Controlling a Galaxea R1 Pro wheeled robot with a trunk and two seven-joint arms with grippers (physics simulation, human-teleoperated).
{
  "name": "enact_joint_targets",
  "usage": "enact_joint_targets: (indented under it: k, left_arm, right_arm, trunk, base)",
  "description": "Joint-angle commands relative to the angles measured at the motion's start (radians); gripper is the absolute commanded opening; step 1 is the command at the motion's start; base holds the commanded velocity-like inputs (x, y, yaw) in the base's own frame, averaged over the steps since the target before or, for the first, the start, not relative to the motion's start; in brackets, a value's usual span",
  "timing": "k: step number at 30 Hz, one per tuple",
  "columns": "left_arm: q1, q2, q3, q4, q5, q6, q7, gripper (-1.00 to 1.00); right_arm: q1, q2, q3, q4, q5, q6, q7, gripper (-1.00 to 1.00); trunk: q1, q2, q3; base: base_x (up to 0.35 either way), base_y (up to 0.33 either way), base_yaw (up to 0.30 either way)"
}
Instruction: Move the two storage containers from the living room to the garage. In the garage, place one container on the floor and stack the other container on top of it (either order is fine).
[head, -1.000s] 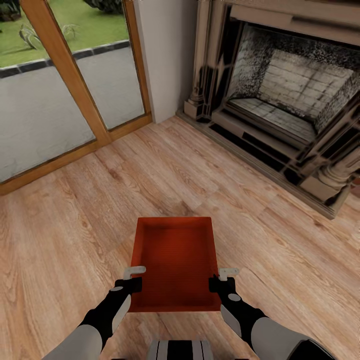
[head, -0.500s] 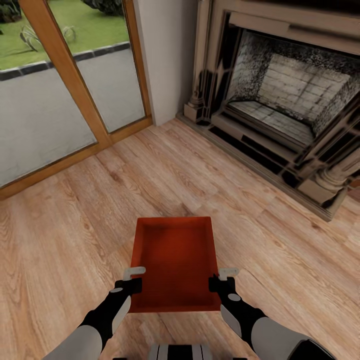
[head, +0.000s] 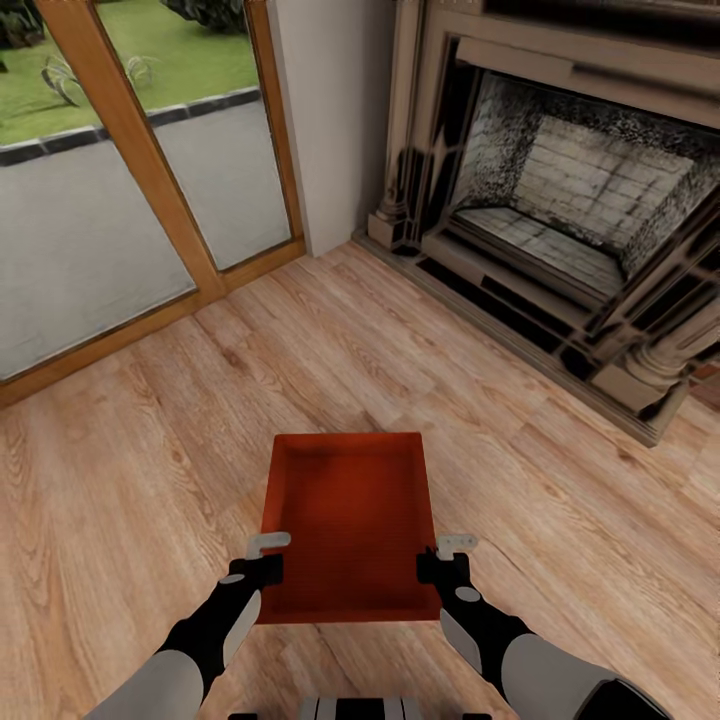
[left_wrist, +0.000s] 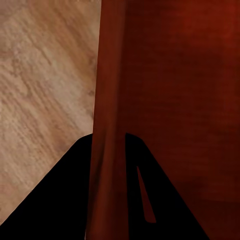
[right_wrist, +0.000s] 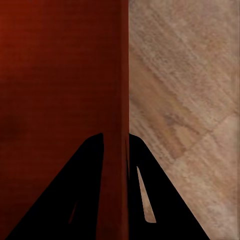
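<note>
One orange-red open-top storage container (head: 350, 520) hangs level just above the living room's light wood plank floor (head: 130, 480), held from both sides. My left gripper (head: 266, 552) is shut on its left wall, and my right gripper (head: 443, 552) is shut on its right wall. In the left wrist view the thin red wall (left_wrist: 106, 125) runs between the two black fingers (left_wrist: 65, 200). In the right wrist view the wall (right_wrist: 122, 100) is likewise pinched between the fingers (right_wrist: 150, 200). The container is empty inside. The garage is out of view.
A stone fireplace (head: 580, 200) with a raised hearth edge fills the far right. Wood-framed glass doors (head: 120, 190) stand at the far left, with a white wall section (head: 330, 110) between them and the fireplace. Open plank floor lies ahead of the container.
The whole picture has drifted slightly, with the doors and fireplace shifting a little, so the camera has moved. The container and both grippers keep the same hold and place in view.
</note>
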Motion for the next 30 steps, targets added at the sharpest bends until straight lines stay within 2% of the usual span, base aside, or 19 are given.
enact_joint_targets:
  k: [1,15,20,25,30]
  left_arm:
    - [0.0,0.035,0.002,-0.007,-0.004,-0.012,0.01,-1.0]
    - [0.0,0.042,0.002,-0.006,-0.004,-0.031,0.011,-1.0]
    - [0.0,0.059,0.002,-0.003,-0.002,-0.033,0.01,-1.0]
    - [0.0,0.061,0.001,-0.005,-0.002,-0.033,0.01,-1.0]
    - [0.0,0.061,0.0,-0.006,-0.002,-0.033,0.01,-1.0]
  right_arm:
    - [0.0,-0.001,0.005,0.012,-0.02,-0.002,0.0,-1.0]
    - [0.0,-0.002,0.006,0.011,-0.018,0.004,0.0,-1.0]
    - [0.0,0.0,0.006,0.011,-0.018,0.004,-0.003,-1.0]
    - [0.0,0.002,0.009,0.012,-0.018,0.004,-0.008,-1.0]
    - [0.0,0.006,0.008,0.012,-0.019,0.003,-0.034,-1.0]
  trunk:
    - [-0.004,0.007,0.003]
    - [-0.058,0.105,0.047]
    - [-0.077,0.14,0.062]
    - [-0.096,0.175,0.078]
    - [-0.115,0.21,0.095]
  base:
    - [0.0,0.0,0.0]
    - [0.0,0.0,0.0]
    - [0.0,0.0,0.0]
    - [0.0,0.0,0.0]
    - [0.0,0.0,0.0]
